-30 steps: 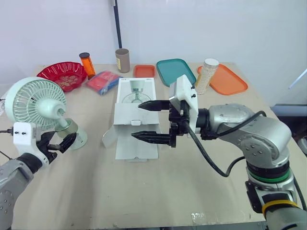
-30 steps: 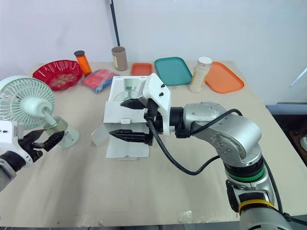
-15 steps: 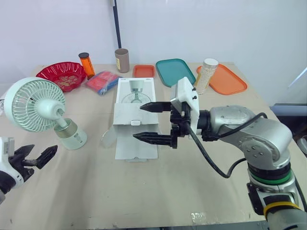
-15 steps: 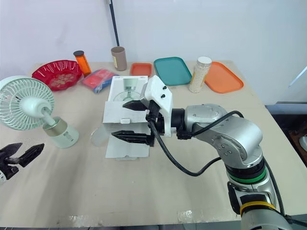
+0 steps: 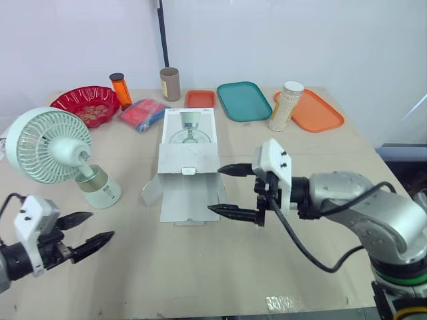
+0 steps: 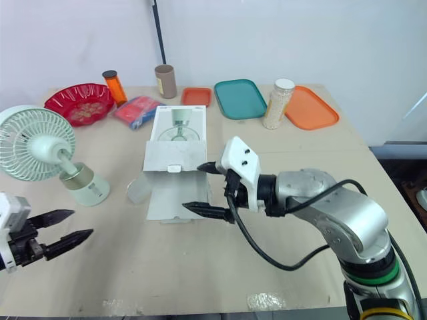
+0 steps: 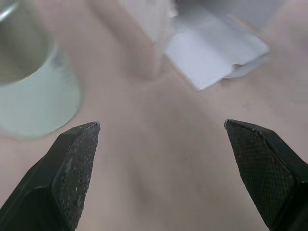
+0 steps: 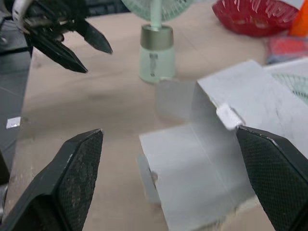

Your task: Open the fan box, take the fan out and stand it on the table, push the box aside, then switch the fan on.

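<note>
Beige counter is carrying the pale green fan upright at left — already out. Wide and empty, right gripper is hovering by the open white cardboard box; left gripper likewise, but by the fan. Next, prob.: pushing box aside.

lab-like test setup, plain white wall, bare tan table, teal tray, orange tray, red bowl

Tan table — on it: fan, open fan box, red bowl, teal tray, orange tray.
</note>
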